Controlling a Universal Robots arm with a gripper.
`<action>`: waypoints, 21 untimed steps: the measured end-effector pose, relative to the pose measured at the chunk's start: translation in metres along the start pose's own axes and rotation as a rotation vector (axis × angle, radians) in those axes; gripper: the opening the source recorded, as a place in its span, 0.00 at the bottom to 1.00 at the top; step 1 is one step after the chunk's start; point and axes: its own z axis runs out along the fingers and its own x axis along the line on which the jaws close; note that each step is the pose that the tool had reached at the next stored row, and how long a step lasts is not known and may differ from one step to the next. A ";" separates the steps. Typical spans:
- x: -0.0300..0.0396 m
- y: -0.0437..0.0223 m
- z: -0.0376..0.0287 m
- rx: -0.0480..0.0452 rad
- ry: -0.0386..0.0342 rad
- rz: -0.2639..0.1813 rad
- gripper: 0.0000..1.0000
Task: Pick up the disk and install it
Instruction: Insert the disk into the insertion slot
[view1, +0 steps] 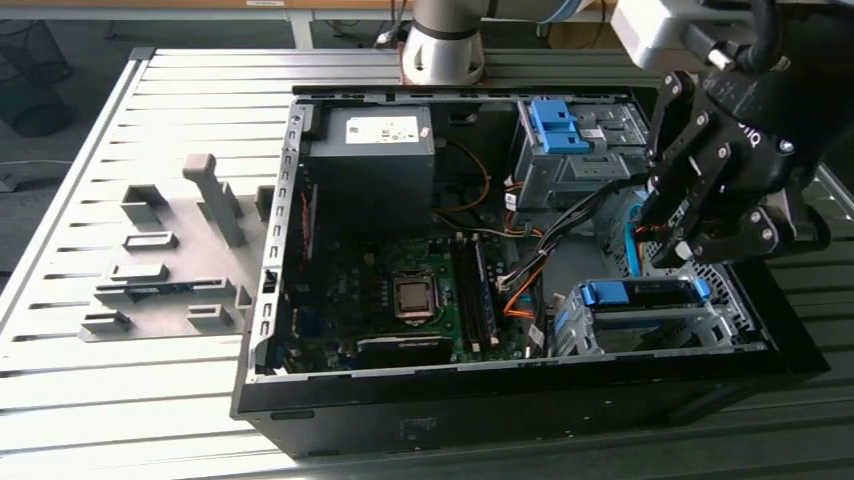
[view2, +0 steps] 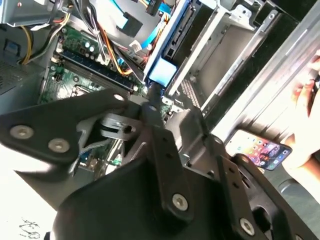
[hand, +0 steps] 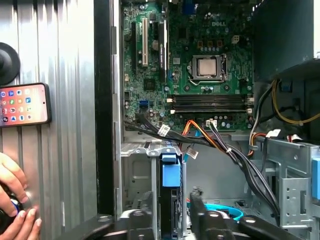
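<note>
The disk (view1: 625, 245) stands on edge inside the open computer case (view1: 274, 300), and my black gripper (view1: 667, 245) is open above it. The first wrist view looks along the disk's thin edge, with its blue carrier frame (hand: 170, 172) between my two dark fingers (hand: 142, 215). The second wrist view has the carrier's blue tab (view2: 161, 71) just past one fingertip (view2: 152, 92). The disk sits in the nearer of two grey drive bays, in its blue carrier. The disk's label face is hidden.
A second bay (view1: 574, 150) with a blue bracket stands at the case's far corner. Orange and black cables (view1: 527, 270) run between motherboard (view1: 400, 290) and bays. A phone (hand: 22, 104) and a person's hand (hand: 15, 200) lie on the slatted table outside the case. Grey fixtures (view1: 160, 270) stand at the exterior view's left.
</note>
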 end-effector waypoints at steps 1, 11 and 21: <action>0.0000 -0.0002 0.0018 0.0000 -0.0001 0.000 0.36; 0.0000 -0.0012 0.0191 0.0000 -0.0001 0.000 0.11; 0.0001 -0.0012 0.0219 0.0000 0.0001 0.000 0.11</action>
